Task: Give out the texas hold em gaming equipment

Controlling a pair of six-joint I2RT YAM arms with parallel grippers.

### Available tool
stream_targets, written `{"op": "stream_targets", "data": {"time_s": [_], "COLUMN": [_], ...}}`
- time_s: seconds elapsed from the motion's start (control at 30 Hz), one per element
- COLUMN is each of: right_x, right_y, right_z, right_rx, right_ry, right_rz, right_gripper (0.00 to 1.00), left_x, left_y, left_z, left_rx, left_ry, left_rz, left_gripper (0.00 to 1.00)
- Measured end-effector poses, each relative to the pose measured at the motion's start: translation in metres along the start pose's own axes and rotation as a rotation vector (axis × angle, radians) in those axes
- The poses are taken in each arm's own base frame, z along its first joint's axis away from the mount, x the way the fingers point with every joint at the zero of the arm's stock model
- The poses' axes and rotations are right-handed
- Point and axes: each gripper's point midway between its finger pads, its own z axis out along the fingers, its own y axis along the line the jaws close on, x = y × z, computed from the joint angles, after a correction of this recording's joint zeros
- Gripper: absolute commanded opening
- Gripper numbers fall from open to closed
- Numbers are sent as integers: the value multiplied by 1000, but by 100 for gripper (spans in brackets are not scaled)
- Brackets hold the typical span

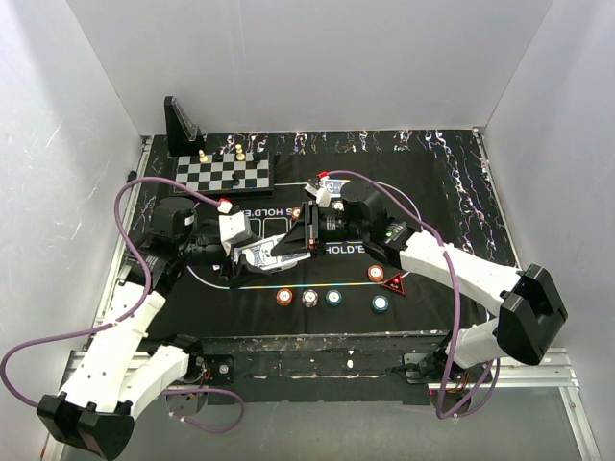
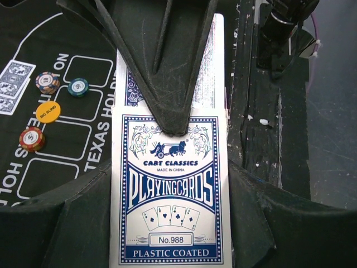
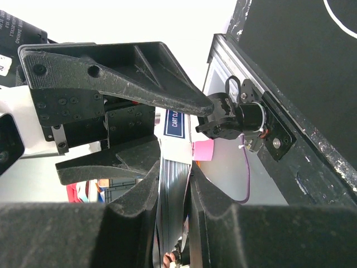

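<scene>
the card pack [image 2: 170, 195] is hanging well above the middle of the black mat [image 1: 240, 298], caught between both arms. the left gripper [image 1: 245, 254] is pressing its fingers against the pack's two long sides. the right gripper [image 3: 175, 184] is pinching the pack's far end flat, with one finger lying over the printed face. we are not able to tell whether it is gripping the box itself or cards coming out of it.

we are judging this to be the opening step, getting the deck free before any dealing. the next move is calling for a straight pull along the pack's length, with the left side bracing and no twisting.

below, chips [image 1: 309, 298] are sitting in a row near the mat's front edge, with the red triangle [image 1: 395, 285] to their right and some face-down cards [image 2: 14, 84] lying on the mat. the chessboard [image 1: 223, 174] is lying at the back left, well apart. open room is showing over the mat's right rear, while white walls are closing in on three sides.
</scene>
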Motion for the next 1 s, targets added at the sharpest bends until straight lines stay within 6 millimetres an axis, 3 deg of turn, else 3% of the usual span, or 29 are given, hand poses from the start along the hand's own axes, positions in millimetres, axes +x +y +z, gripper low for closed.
{"op": "stream_targets", "data": {"time_s": [0.1, 0.2, 0.3, 0.67, 1.0], "right_x": [0, 1, 4, 7, 9], "right_y": [-4, -7, -9, -6, -22], "right_z": [2, 2, 1, -25, -28], "right_rx": [9, 18, 27, 50, 106], "right_ry": [7, 11, 24, 1, 17], "right_rz": [8, 13, 19, -14, -5], "right_gripper": [20, 45, 54, 59, 51], "left_x": [6, 9, 14, 23, 24], "left_y": [1, 2, 4, 5, 4], "left_z": [0, 1, 0, 2, 4], "left_rx": [-1, -1, -8, -19, -19], "left_ry": [22, 32, 50, 68, 57], "left_rz": [2, 5, 8, -19, -66], "left_gripper": [0, 0, 0, 0, 0]}}
